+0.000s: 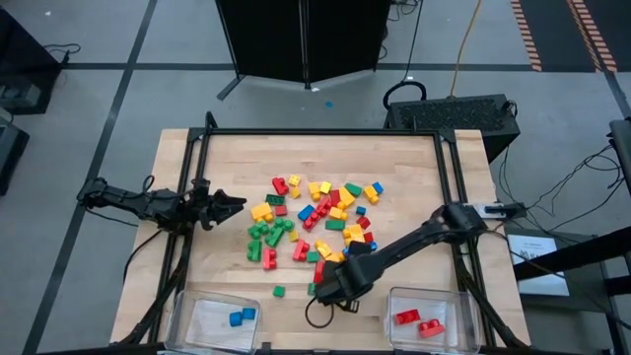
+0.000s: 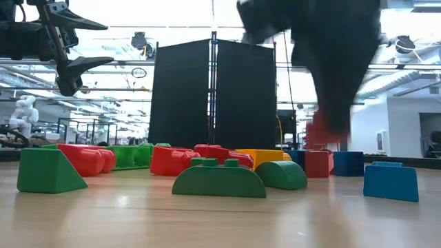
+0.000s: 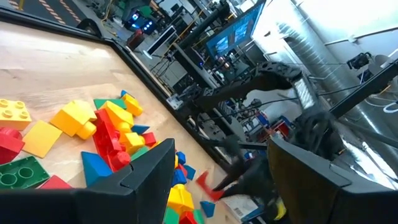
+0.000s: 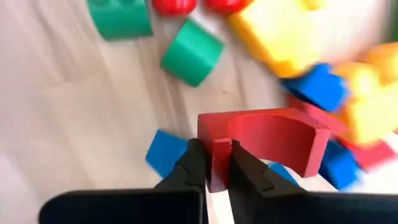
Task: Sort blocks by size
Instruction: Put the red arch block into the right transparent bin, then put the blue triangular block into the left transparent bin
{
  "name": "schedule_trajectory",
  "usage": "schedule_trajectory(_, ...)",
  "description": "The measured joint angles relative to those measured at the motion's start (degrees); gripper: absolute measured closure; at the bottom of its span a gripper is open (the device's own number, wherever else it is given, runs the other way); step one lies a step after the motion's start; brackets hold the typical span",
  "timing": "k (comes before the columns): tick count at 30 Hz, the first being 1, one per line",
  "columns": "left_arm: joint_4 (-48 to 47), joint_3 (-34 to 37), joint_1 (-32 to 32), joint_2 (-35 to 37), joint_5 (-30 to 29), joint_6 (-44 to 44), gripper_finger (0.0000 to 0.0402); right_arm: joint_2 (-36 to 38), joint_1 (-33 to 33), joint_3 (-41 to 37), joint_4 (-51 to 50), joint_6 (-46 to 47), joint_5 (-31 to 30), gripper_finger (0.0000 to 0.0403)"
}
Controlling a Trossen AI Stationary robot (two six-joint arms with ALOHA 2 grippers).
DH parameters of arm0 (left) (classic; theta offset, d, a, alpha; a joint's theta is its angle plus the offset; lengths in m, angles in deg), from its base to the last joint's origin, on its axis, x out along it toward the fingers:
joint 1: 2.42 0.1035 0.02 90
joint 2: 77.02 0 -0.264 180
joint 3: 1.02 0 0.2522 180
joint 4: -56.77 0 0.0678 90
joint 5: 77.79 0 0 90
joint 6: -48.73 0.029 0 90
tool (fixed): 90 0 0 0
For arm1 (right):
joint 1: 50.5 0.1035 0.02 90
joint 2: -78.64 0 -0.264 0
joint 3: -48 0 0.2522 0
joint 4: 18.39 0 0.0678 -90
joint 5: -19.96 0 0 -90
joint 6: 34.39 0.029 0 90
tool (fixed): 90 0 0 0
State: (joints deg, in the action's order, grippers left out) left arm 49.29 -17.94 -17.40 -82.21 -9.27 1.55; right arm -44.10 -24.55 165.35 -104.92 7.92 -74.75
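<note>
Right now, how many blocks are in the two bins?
4. Two blue blocks in the left bin; two red blocks in the right bin. None look hidden; the bins are clear.

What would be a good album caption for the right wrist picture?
The right gripper pinches a red arch-shaped block above scattered coloured blocks.
</note>
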Motion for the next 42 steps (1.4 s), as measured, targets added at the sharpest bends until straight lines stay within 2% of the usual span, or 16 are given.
schedule_trajectory(7,0.0,0.0,0.0,0.0,0.0,-0.3,0.0146,11.2,4.3,1.0,-9.3,11.8,-0.2,0.0381)
schedule_trajectory(15,0.1,0.0,0.0,0.0,0.0,-0.4,0.0146,22.1,18.7,1.1,-17.4,37.3,3.5,0.0381)
schedule_trajectory(20,0.1,0.0,0.0,0.0,0.0,-0.4,0.0146,22.6,26.2,1.0,-16.5,49.2,3.8,0.0381)
schedule_trajectory(27,0.1,0.0,0.0,0.0,-0.1,-0.5,0.0146,18.8,30.4,1.0,-11.6,52.0,3.7,0.0381)
schedule_trajectory(29,0.1,0.0,0.0,0.0,-0.3,-0.5,0.0146,17.7,30.4,1.0,-11.1,50.8,3.4,0.0359)
schedule_trajectory(37,0.2,0.0,0.0,0.0,-0.5,-0.5,0.0146,16.7,29.4,1.0,-10.4,49.6,3.5,0.0197)
schedule_trajectory(39,0.2,0.0,0.0,0.0,-0.5,-0.5,0.0146,16.7,29.1,1.0,-10.5,49.6,3.6,0.0173)
schedule_trajectory(42,0.2,0.0,0.0,0.0,-0.5,-0.5,0.0146,17.5,27.4,1.0,-10.1,46.3,2.5,0.0158)
